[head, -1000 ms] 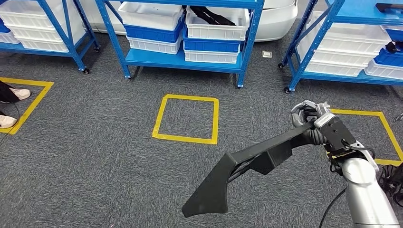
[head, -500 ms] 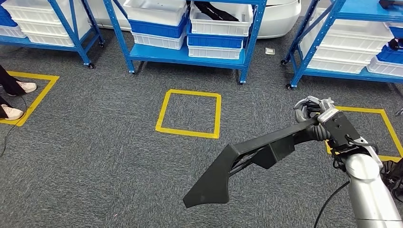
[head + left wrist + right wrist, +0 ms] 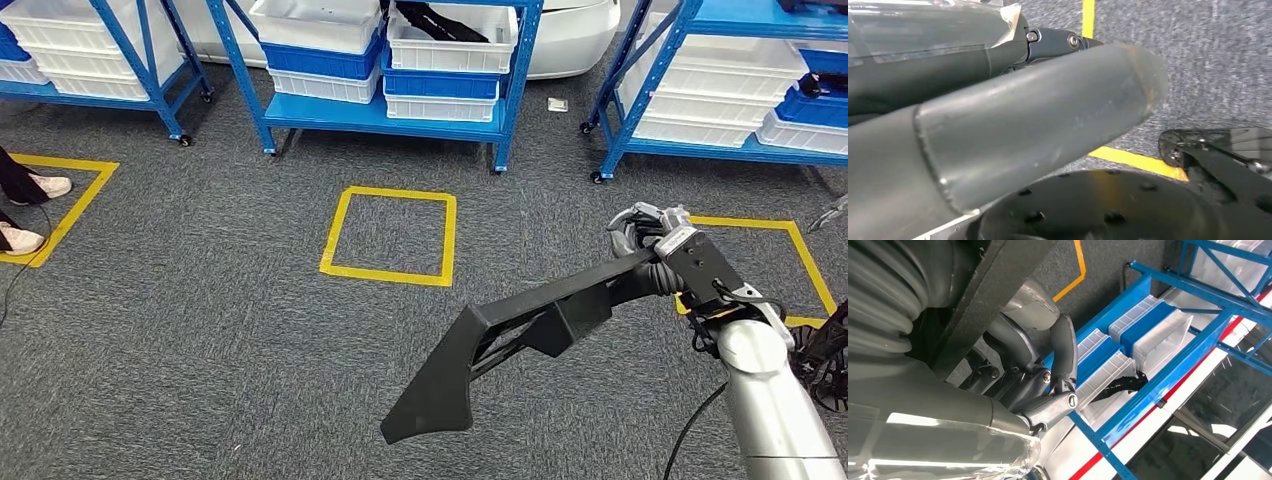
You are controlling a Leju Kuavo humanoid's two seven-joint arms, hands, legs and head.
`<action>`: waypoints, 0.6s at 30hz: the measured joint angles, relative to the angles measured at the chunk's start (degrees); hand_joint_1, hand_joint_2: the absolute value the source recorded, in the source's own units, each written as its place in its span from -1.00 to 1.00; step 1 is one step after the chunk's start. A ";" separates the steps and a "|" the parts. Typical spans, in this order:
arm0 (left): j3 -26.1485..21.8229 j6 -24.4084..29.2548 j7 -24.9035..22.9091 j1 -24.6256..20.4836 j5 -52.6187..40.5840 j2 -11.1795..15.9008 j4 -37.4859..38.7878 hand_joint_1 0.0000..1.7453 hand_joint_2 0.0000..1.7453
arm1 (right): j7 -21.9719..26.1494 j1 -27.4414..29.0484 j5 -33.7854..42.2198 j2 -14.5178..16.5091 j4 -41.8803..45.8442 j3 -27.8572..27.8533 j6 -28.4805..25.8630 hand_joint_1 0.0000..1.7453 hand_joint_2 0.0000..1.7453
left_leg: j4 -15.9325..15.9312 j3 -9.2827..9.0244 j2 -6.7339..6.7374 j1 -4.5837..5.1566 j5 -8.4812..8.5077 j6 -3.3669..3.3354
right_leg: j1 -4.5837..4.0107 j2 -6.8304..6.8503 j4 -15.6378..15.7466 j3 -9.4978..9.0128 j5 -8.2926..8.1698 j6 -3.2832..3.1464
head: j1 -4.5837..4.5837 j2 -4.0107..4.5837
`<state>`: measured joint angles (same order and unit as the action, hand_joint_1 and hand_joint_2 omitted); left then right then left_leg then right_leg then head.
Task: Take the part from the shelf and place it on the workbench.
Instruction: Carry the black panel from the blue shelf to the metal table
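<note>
Head view: right hand (image 3: 655, 252) clamped on narrow end of long black angular plastic part (image 3: 520, 330), wide end slanting down and away from the fingers, above grey carpet floor (image 3: 200, 330). Carrying step; next, presumably, finding the counter. Left wrist view: left hand (image 3: 998, 130) close up, fingers' state impossible to tell. Right wrist view: dark fingers (image 3: 1063, 355) curled round the part. No readable writing.

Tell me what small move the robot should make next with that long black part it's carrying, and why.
Probably keep the grip and carry on walking or turning to find the workbench. The right robot hand grips one end of the black part, which hangs over bare carpet; ahead stand blue shelves with bins, so letting go here would drop it.
</note>
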<state>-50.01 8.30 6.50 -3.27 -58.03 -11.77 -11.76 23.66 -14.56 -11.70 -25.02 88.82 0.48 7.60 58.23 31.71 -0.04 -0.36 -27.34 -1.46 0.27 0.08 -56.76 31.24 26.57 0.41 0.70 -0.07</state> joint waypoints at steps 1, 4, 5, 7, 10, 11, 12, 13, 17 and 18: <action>0.00 -0.10 0.09 -0.03 -0.02 0.01 0.00 -1.00 -1.00 | -0.01 0.01 0.00 -0.05 0.00 0.00 -0.01 1.00 1.00 | -0.55 -0.17 0.07 0.14 -0.01 -0.18 | -0.12 0.02 0.00 0.14 -0.16 0.27 | 0.05 0.00; 0.00 -0.38 0.30 -0.04 -0.07 -0.02 0.00 -1.00 -1.00 | -0.02 0.04 0.02 -0.30 0.01 -0.06 -0.03 1.00 1.00 | -1.38 0.06 0.29 0.14 1.03 -1.02 | -0.10 0.07 -0.80 0.94 0.29 0.98 | 0.09 0.00; 0.00 -0.43 0.34 -0.06 -0.07 -0.03 0.00 -1.00 -1.00 | -0.02 0.02 0.02 -0.44 0.01 -0.11 -0.04 1.00 1.00 | -1.75 0.21 0.39 0.05 1.47 -1.36 | -0.01 0.05 -2.59 1.82 1.48 1.01 | 0.15 0.00; 0.00 -0.49 0.38 -0.10 -0.07 -0.03 0.00 -1.00 -1.00 | -0.02 0.09 0.03 -0.64 0.01 -0.20 -0.07 1.00 1.00 | -2.02 0.85 0.50 0.03 2.14 -1.74 | 0.31 0.00 -9.45 4.85 5.30 0.84 | 0.32 0.00; 0.00 -0.57 0.38 -0.05 -0.07 -0.06 0.00 -1.00 -1.00 | -0.03 0.43 0.03 -0.67 -0.01 -0.22 -0.07 1.00 1.00 | -1.95 2.08 0.52 0.01 2.98 -1.58 | 0.73 0.01 -16.26 6.98 8.09 1.73 | 0.46 0.00; 0.00 -0.57 0.37 -0.04 -0.08 -0.08 0.00 -1.00 -1.00 | -0.03 0.48 0.03 -0.68 -0.01 -0.22 -0.07 1.00 1.00 | -1.91 2.38 0.51 -0.04 3.24 -1.40 | 0.94 0.03 -14.05 5.35 7.25 2.39 | 0.49 0.00; 0.00 -0.60 0.37 -0.04 -0.09 -0.10 0.00 -1.00 -1.00 | -0.03 0.49 0.03 -0.71 -0.01 -0.22 -0.08 1.00 1.00 | -1.84 2.59 0.51 -0.09 3.45 -1.18 | 1.21 0.06 -10.02 2.80 5.89 3.06 | 0.52 0.00; 0.00 -0.67 0.39 -0.05 -0.11 -0.10 0.00 -1.00 -1.00 | -0.03 0.46 0.03 -0.73 -0.01 -0.23 -0.09 1.00 1.00 | -1.70 2.76 0.50 -0.06 3.61 -0.91 | 1.45 0.12 -5.48 0.18 4.71 3.51 | 0.58 0.00; 0.00 -1.15 0.53 -0.08 -0.45 -0.11 0.00 -1.00 -1.00 | -0.12 1.04 0.14 -0.97 0.20 -0.35 -0.26 1.00 1.00 | -1.37 3.18 0.48 0.26 3.86 -0.08 | 1.05 -0.13 0.88 -2.83 2.84 2.32 | 0.49 0.00; 0.00 -1.27 0.54 -0.07 -0.62 -0.10 0.00 -1.00 -1.00 | -0.14 1.39 0.20 -1.07 0.39 -0.45 -0.33 1.00 1.00 | -1.39 3.29 0.48 0.22 3.95 -0.44 | 1.13 -0.13 0.86 -2.79 2.71 2.01 | 0.37 0.00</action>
<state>-50.01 7.03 7.04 -3.34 -58.65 -11.87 -11.76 23.52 -13.17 -11.50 -26.08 89.20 0.03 7.27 56.84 34.99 0.44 -0.14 -23.39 -1.91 1.39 -0.05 -55.90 28.45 29.28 2.42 1.07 -0.07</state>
